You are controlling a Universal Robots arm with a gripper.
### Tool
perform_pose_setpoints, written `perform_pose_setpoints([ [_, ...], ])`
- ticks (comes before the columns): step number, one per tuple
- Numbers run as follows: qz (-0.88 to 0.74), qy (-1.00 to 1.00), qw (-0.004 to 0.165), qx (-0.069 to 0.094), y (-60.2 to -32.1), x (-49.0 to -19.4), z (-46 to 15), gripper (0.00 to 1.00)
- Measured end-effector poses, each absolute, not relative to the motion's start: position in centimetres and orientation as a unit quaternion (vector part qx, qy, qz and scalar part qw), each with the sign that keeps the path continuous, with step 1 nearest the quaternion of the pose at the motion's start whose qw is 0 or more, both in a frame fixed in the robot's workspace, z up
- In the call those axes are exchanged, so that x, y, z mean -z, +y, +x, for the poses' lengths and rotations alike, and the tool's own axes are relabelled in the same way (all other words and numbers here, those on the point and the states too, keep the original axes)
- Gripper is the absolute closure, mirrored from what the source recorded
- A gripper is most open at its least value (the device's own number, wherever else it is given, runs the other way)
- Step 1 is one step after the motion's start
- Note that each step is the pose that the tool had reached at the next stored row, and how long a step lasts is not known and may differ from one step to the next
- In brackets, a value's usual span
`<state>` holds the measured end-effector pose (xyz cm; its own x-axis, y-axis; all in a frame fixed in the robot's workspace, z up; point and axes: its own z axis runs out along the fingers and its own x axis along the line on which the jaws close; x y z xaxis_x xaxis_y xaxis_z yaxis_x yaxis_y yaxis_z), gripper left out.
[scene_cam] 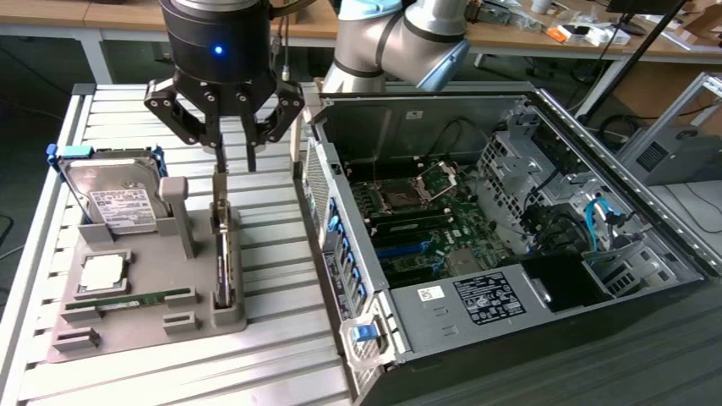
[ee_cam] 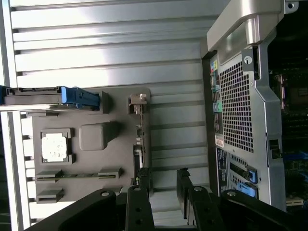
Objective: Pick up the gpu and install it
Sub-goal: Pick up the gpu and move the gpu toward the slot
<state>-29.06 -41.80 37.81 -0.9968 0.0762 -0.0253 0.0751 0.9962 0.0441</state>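
Grey holder (scene_cam: 124, 326) carries one gpu (scene_cam: 223, 245) standing on edge in the slot on its side nearest the one open computer case (scene_cam: 451, 309), one hard drive (scene_cam: 113, 199), one processor (scene_cam: 101, 271) and one memory stick (scene_cam: 130, 299); one gripper (scene_cam: 235, 161) hangs spread and empty above that slot, the card seen edge-on, its faces hard to make out.
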Motion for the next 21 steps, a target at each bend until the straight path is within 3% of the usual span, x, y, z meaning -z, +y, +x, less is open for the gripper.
perform_pose_setpoints([
  [21, 0.038, 0.999, 0.013, -0.022, -42.1, -36.7, -29.3, 0.64],
])
